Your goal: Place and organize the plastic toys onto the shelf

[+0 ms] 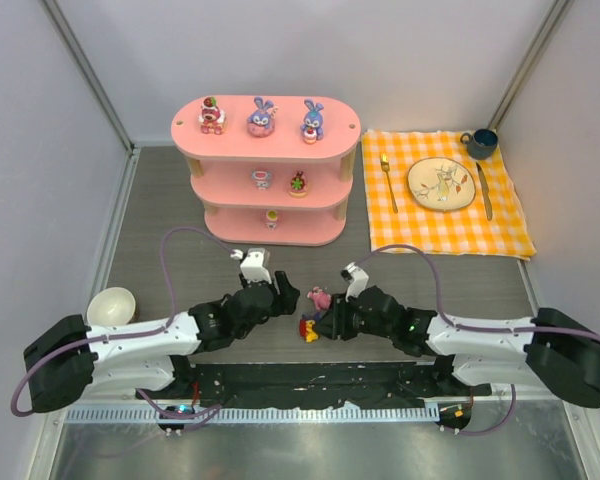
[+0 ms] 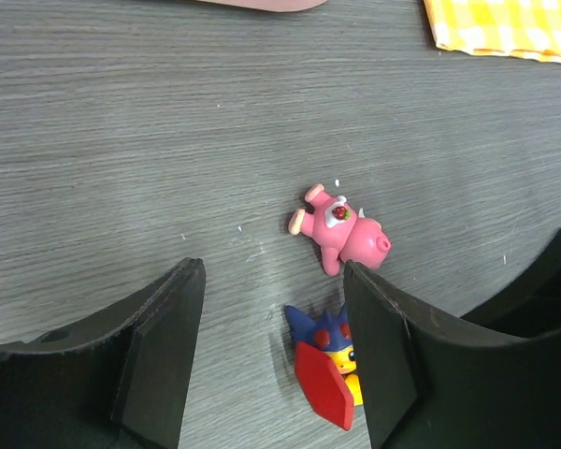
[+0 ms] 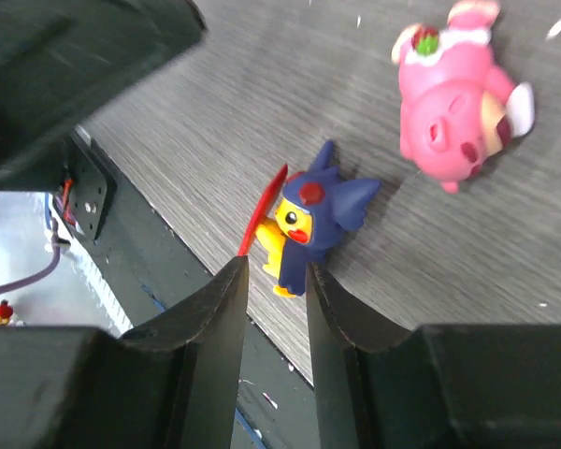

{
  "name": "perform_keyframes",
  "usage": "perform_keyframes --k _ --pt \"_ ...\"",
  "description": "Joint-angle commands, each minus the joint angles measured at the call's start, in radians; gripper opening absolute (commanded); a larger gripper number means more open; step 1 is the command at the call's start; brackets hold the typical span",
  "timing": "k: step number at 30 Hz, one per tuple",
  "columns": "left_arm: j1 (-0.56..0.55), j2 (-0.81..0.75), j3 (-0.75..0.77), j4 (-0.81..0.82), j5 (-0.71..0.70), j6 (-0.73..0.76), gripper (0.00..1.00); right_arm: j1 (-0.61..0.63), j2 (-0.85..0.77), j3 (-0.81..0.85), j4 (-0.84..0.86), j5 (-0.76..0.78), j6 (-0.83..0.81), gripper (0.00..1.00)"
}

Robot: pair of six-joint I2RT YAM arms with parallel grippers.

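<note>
Top view looks down from behind the table's [image 1: 160, 200] near edge; both close wrist views share the pink toy [image 2: 341, 232].

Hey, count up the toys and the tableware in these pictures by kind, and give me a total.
Toys: 8
Bowl: 1
Plate: 1
Cup: 1
Fork: 1
Knife: 1
Total: 13
</note>
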Motion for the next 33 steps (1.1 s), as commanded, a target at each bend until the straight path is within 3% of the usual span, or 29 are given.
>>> perform_keyframes --k 1,5,8,14,19,33 --pt "-0.004 0.027 0.032 0.064 -0.008 -0.009 0.66 0.004 -0.170 0.038 -0.115 0.152 -0.070 0.38" --pt "-0.004 0.065 0.051 0.078 0.005 -0.009 0.67 -0.008 -0.374 0.041 -0.271 0.361 -0.084 0.42" --pt "-0.003 0.102 0.074 0.093 0.028 -0.009 0.67 -0.056 -0.390 0.044 -0.371 0.432 -0.067 0.41" --pt "-0.015 0.160 0.110 0.115 0.047 -0.001 0.66 -0.142 -0.250 0.063 -0.367 0.435 -0.046 0.26" --pt "-0.026 0.179 0.120 0.130 0.058 -0.004 0.62 -0.186 -0.123 0.075 -0.278 0.406 -0.067 0.24" --pt "-0.085 0.249 0.120 0.147 0.042 -0.047 0.29 -0.196 0.095 0.083 -0.088 0.245 -0.142 0.19"
